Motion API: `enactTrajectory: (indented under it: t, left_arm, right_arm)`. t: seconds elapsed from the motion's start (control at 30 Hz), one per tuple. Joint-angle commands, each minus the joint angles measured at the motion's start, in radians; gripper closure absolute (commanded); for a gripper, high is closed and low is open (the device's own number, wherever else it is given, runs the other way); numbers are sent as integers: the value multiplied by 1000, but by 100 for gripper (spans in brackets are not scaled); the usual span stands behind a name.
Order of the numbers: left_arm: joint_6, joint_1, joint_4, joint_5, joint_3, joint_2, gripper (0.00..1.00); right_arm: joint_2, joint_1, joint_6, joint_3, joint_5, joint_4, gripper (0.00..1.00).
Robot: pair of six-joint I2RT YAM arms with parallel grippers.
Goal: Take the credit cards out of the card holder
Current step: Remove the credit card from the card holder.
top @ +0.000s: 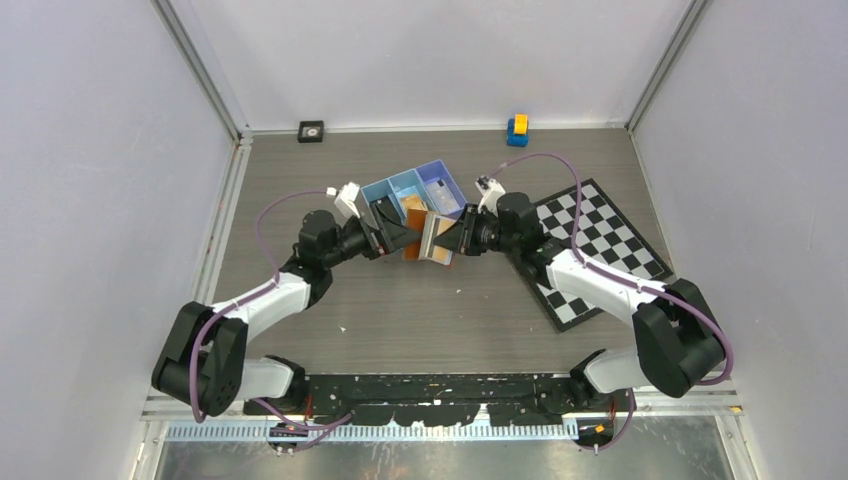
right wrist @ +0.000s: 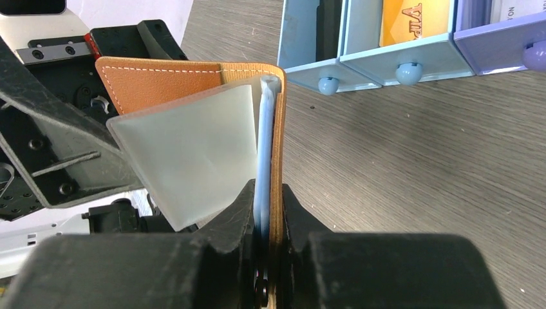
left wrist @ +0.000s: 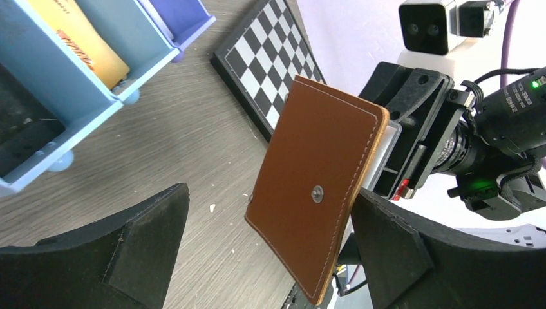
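The brown card holder [left wrist: 315, 187] hangs upright above the table, half open, and my right gripper [right wrist: 269, 206] is shut on its lower edge. A pale blue credit card [right wrist: 264, 174] is pinched with the brown cover between those jaws. A frosted pale sleeve [right wrist: 193, 148] fans out to the left. My left gripper [left wrist: 270, 199] is wide open, its fingers [left wrist: 148, 238] on either side of the holder without touching it. In the top view the two grippers meet at the holder [top: 430, 242]. An orange credit card [right wrist: 415, 19] lies in the tray's middle compartment, and a whitish one [right wrist: 515, 8] in the purple compartment.
The blue three-compartment tray [top: 378, 188] stands just behind the grippers. A black-and-white chequered board [top: 600, 250] lies to the right under the right arm. A blue and yellow block [top: 517, 128] and a small black square [top: 311, 131] sit by the back wall.
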Motion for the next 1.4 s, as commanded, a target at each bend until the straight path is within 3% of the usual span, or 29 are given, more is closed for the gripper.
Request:
enactTrajectory:
  t: [0.0,0.37,0.83,1.17,1.37]
  left_arm:
    - [71,-38,-36,-8,57,-5,1]
    - [148,-60,-64,-147,-6,-187,0]
    - [225,-132,-233,-210,104,-67,1]
    - [209,-132,-194,-155,108,-23,28]
    - [205,-130,-172,-124,109,-9,50]
  right_arm:
    - [6,-2,-6,59,-32,19,100]
    - [39,-1,-7,92,-17,-35,99]
    - [38,5,3,86,-71,6,100]
    - [38,8,4,74,-123,51,94]
    - [36,9,5,68,-140,70,93]
